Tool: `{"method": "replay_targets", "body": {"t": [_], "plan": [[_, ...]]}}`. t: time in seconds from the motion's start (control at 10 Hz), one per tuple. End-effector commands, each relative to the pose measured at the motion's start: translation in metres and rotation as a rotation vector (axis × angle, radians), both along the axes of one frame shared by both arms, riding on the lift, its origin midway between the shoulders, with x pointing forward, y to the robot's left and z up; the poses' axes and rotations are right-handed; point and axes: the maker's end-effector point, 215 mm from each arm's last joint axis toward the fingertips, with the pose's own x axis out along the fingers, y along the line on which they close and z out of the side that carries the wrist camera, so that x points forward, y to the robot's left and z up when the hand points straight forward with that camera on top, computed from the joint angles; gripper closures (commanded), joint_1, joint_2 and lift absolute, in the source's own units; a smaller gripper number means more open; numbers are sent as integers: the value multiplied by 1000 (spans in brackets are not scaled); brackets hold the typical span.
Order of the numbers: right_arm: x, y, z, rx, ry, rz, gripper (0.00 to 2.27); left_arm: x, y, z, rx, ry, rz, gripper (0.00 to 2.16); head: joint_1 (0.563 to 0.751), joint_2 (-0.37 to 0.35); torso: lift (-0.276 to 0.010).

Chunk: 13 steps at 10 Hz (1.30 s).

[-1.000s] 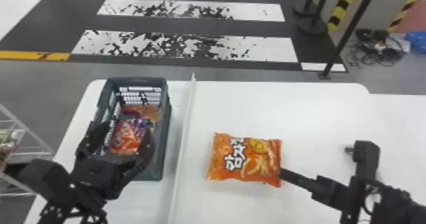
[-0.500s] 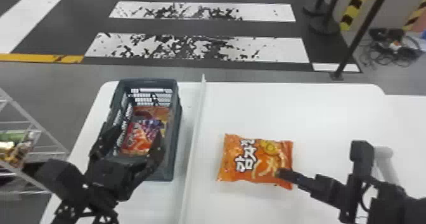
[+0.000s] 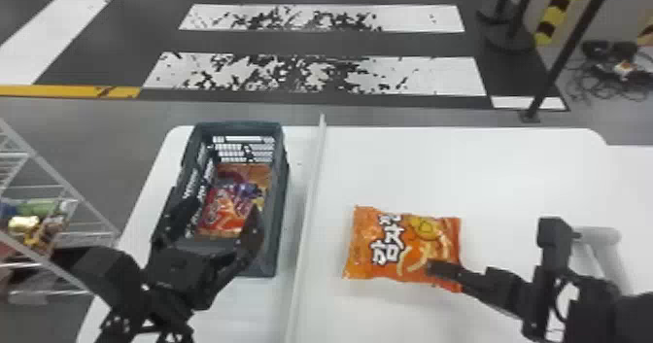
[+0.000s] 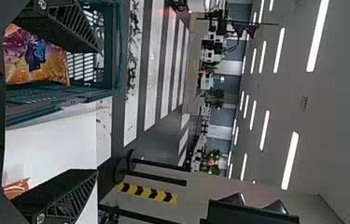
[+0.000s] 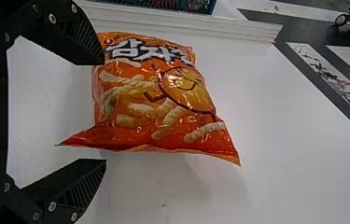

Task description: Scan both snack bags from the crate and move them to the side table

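Your left gripper [image 3: 218,215] presents open at the crate [image 3: 281,186] — your right gripper [image 3: 431,268], likewise open, is at the orange bag [image 3: 369,264].

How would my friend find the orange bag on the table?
Look at the white table, then the pale divider across it. Right of the divider lies a puffy orange snack bag with white letters and a smiling yellow face. The other snack bags are left of the divider, inside the dark crate.

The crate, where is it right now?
In the head view, the crate sits on the left part of the table, just left of the long white strip, with snack bags inside.
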Motion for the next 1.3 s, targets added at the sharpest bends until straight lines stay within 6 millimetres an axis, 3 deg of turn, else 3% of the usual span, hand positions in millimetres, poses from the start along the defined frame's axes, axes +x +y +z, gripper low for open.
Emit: {"method": "replay_targets", "body": {"t": [0.0,0.1,0.2,0.3,0.7,0.9,1.2], "plan": [[3,-3,-4,-14,6,-1,1119,-1,-1,-1,-3,0,1,76,695,63,-29],[3,-5,-8,-24,17,-3,1700,-2,-2,-1,-5,0,-3,76,695,62,-29],[8,-7,-9,-46,-5,-9,2088,-2,-2,-2,-7,3,0,76,695,56,-29],[24,-14,-3,-71,-77,-44,2240,-3,-1,-4,-7,6,0,76,695,51,-29],[39,-24,35,-124,-223,-56,2240,-5,-1,-5,-22,3,3,76,695,35,-29],[53,-60,60,-307,-318,-67,2240,-5,1,-2,-28,-11,8,76,695,20,-29],[93,-145,103,-656,-454,-84,2240,-5,0,-6,-32,-5,5,76,695,-84,-29]]}}
